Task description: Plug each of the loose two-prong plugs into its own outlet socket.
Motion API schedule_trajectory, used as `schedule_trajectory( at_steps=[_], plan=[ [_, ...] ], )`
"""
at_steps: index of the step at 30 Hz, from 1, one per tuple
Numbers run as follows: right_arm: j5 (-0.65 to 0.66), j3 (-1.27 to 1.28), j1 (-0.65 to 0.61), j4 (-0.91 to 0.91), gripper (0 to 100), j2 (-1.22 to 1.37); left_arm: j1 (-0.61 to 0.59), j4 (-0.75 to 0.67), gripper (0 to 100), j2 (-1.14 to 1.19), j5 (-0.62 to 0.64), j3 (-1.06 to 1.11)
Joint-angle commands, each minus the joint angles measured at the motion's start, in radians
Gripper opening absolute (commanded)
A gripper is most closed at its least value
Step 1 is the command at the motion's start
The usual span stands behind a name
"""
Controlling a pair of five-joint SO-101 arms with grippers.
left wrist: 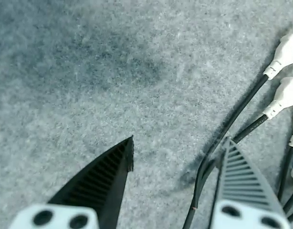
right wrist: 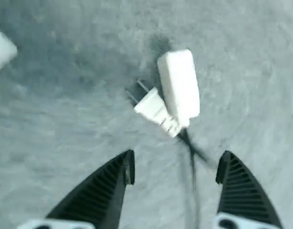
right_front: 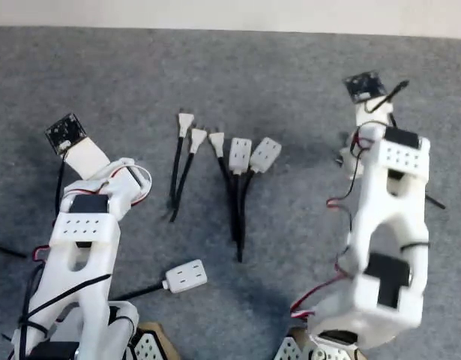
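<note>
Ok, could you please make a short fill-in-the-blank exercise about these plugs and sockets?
1. The left gripper stands ___, holding nothing.
2. In the high view, the lone socket lies nearest the ___ arm.
3. In the right wrist view, a plug lies beside a socket, not ___ into it.
Missing words: open; left; plugged.

Looking over the grey bench [right_front: 290, 75] now: no lettering, numbers or signs to read anywhere. The white sockets [right_front: 240, 155] and plugs [right_front: 186, 122] look blank, though any print may be too small to tell.
</note>
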Motion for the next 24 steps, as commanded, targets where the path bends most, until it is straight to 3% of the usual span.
schedule_trajectory(
  at_steps=[1, 5, 10, 16, 21, 24],
  plan=[
    [0.334, -0.081, 0.044, -0.004, 27.1, 0.097, -0.005, -0.014, 29, -0.004, 0.008, -0.007],
    [0.358, -0.163, 0.073, -0.013, 27.1, 0.186, -0.005, -0.015, 29, -0.004, 0.005, -0.007],
    [0.138, -0.188, -0.002, 0.107, 27.1, 0.177, -0.005, -0.041, 29, -0.002, 0.005, -0.005],
    [-0.377, -0.139, -0.271, 0.22, 27.1, 0.062, -0.01, -0.058, 29, -0.002, 0.005, -0.004],
    [-0.681, -0.073, -0.463, 0.222, 27.1, 0.004, -0.007, -0.058, 29, -0.002, 0.005, -0.002],
    [-0.789, -0.065, -0.535, 0.216, 27.1, -0.007, -0.005, -0.058, 29, -0.002, 0.005, -0.002]
  ],
)
